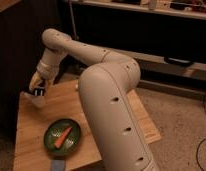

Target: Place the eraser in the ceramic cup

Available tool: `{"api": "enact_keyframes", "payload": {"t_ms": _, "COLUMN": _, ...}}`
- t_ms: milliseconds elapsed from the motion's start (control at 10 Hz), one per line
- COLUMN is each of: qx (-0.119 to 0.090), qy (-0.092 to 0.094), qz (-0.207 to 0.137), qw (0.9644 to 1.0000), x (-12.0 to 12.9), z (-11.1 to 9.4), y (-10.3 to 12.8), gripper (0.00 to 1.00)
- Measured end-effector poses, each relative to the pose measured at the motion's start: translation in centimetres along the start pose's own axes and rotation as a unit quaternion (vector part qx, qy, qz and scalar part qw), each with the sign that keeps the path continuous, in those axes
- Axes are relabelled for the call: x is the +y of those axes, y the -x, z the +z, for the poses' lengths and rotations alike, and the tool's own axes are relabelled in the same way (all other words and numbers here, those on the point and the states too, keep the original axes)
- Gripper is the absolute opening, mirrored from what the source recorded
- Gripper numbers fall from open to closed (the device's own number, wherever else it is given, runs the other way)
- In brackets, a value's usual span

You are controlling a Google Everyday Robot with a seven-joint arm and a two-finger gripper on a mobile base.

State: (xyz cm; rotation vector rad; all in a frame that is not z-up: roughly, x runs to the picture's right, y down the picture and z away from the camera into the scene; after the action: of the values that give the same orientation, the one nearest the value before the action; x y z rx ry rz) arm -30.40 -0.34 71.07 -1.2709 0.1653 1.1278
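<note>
tool at the cup, over the table

the tool (38, 90) is at the far left part of the wooden tabletop (101, 107), at the end of the long cream arm (108, 95) that bends from the big rounded body in the front. its fingers are pressed together. the fingertips look dark with a white part.

directly under the tool is the ceramic cup (37, 100), plain white, without handle, with smooth walls. the fingertips are at the rim of the cup; if they touch the cup i cannot tell.

nearer to the camera, well apart from the cup, lies a round green plate (52, 134) with a shiny glaze. on it rests a long orange thing like a carrot (63, 137), pointing diagonally. at the front edge of the tabletop there is a flat blue-grey piece (58, 165), only partly in view.

the tabletop is light wood with visible planks. the arm is matte, rounded, with small dark holes.
</note>
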Motion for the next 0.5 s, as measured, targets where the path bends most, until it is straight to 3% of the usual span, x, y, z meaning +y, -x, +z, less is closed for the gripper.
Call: {"api": "enact_keyframes", "payload": {"t_ms": 500, "qx": -0.016, "qy": -0.006, "qz": -0.013, "qw": 0.9998, "x": -0.81, "z": 0.48, "y": 1.04, "gripper": 0.00}}
